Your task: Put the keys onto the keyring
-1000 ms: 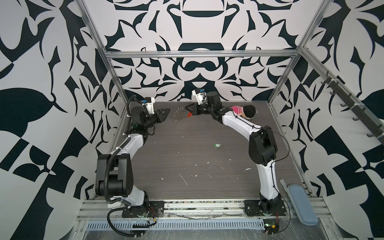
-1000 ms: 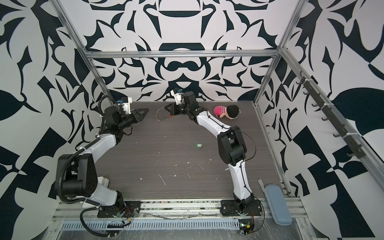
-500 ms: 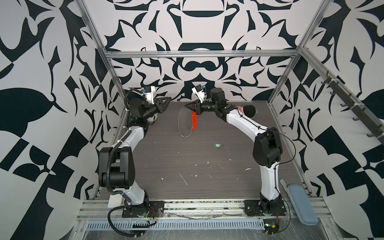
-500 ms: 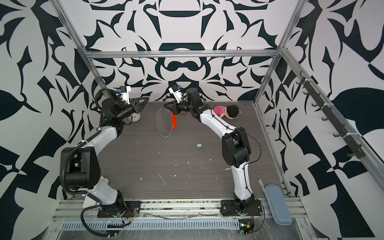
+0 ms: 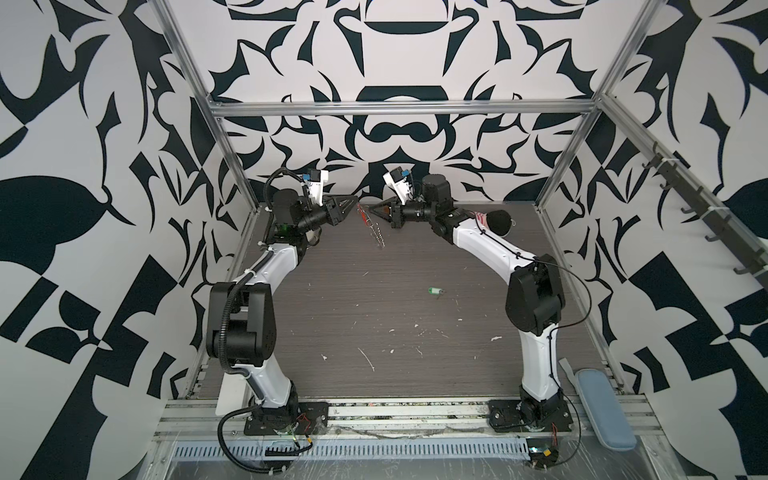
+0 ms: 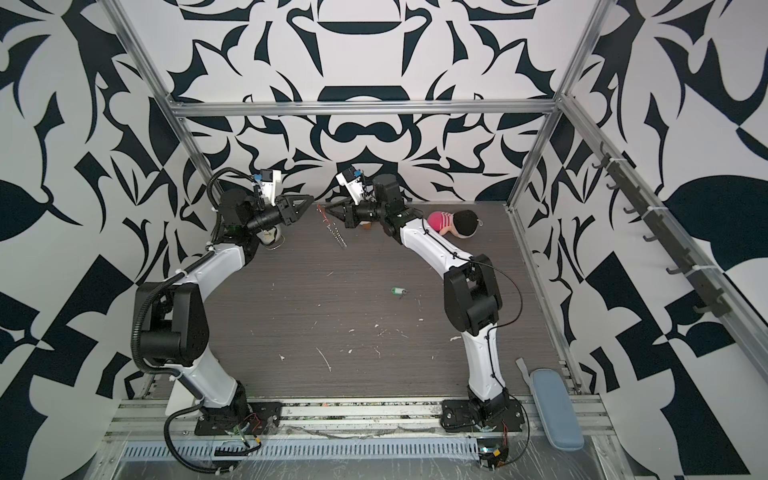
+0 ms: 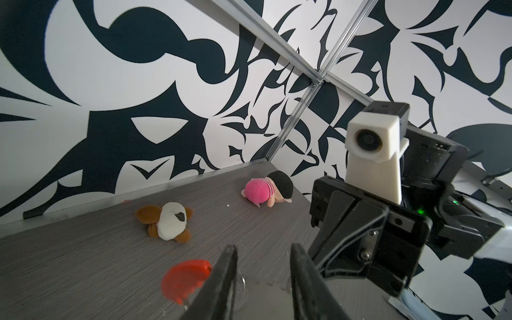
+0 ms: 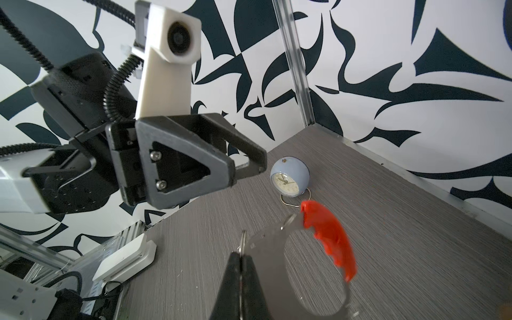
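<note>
My right gripper [image 8: 241, 255] is shut on a small metal ring of the keyring [image 8: 329, 235] and holds it in the air at the back of the table. The orange-red strip curves off that ring. In both top views the silver chain [image 5: 376, 237] [image 6: 337, 235] hangs down from the right gripper [image 5: 374, 206] [image 6: 328, 206]. My left gripper [image 7: 264, 249] [image 5: 355, 202] is open, its tips close beside the keyring's strip [image 7: 185, 279] with nothing between them. The green keys [image 5: 434, 291] [image 6: 397, 291] lie alone on the table right of centre.
A pale blue globe clock [image 8: 289, 177] stands at the back left corner. A pink and black doll [image 6: 455, 222] and a brown and white plush [image 7: 169, 224] lie along the back wall. A blue-grey case [image 5: 604, 409] rests at the front right. White crumbs dot the table.
The right gripper has lifted the keyring off the table, and the chain now hangs free. The left gripper has risen and moved right, up to the keyring.
</note>
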Controlling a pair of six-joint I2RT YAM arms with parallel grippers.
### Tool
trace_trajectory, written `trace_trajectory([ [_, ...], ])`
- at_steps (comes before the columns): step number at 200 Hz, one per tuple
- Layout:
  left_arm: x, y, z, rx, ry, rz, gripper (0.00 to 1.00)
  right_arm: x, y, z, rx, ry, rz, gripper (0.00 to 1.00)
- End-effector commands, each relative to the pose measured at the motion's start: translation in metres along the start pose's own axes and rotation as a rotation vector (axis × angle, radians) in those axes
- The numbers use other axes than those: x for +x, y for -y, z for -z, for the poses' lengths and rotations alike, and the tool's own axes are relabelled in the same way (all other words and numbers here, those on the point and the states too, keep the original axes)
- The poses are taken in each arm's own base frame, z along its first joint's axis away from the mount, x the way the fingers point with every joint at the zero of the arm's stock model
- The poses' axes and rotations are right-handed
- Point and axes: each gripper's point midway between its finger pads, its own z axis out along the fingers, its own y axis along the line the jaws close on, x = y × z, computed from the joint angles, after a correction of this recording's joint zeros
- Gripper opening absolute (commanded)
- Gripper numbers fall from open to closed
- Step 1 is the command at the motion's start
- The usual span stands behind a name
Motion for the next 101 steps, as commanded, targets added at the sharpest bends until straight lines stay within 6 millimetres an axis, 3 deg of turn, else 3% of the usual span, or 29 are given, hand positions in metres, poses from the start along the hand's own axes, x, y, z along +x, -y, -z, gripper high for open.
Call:
trace_trajectory([
  [1, -0.008, 0.013, -0.001, 0.065, -0.016, -0.004, 0.31, -0.057, -0.04, 0.023, -0.07, 0.127, 0.119, 0.0],
  [101, -0.004, 0.023, -0.002, 0.163, -0.033, 0.077, 0.25, -0.068, -0.042, 0.025, -0.116, 0.181, 0.072, 0.0],
])
